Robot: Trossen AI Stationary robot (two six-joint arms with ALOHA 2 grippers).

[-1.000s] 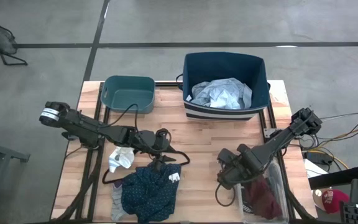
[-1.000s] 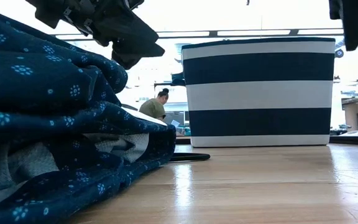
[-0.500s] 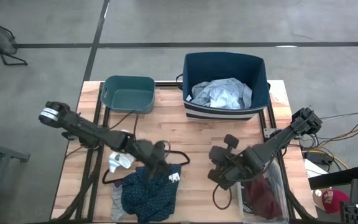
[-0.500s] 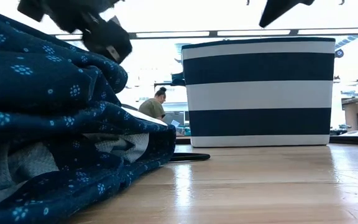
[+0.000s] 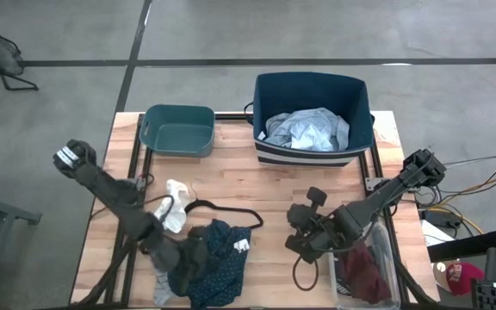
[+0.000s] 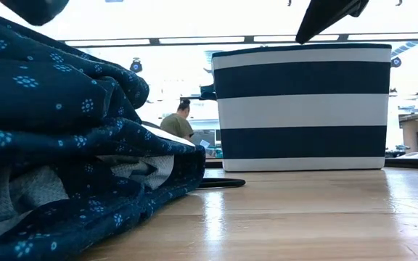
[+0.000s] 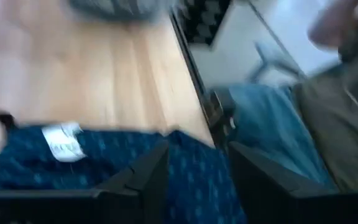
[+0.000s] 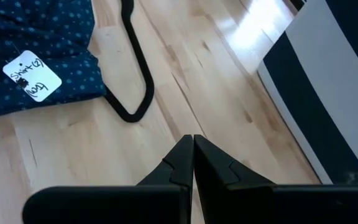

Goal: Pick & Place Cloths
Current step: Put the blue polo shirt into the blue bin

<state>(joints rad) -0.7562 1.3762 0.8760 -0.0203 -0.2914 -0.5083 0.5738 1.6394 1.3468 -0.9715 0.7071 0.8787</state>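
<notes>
**Left gripper over the navy top, right gripper closed above bare wood**

At the near edge of the table [image 5: 274,194], the left gripper [image 5: 182,274] hangs over the navy patterned top [image 5: 218,263], fingers [image 7: 146,180] spread with nothing between them. A white tag [image 8: 32,76] is pinned to that top. To the right, a maroon piece [image 5: 370,274] lies in a clear bin [image 5: 392,258]. The right gripper [image 8: 193,155] hovers over bare wood, fingers pressed together, holding nothing. A black hanger [image 5: 231,215] and a white sock [image 5: 174,207] lie just beyond the top. Farthest off, a teal tub [image 5: 177,129] stands left, and a striped basket [image 5: 313,90] holds a pale grey-blue shirt [image 5: 308,129].
</notes>
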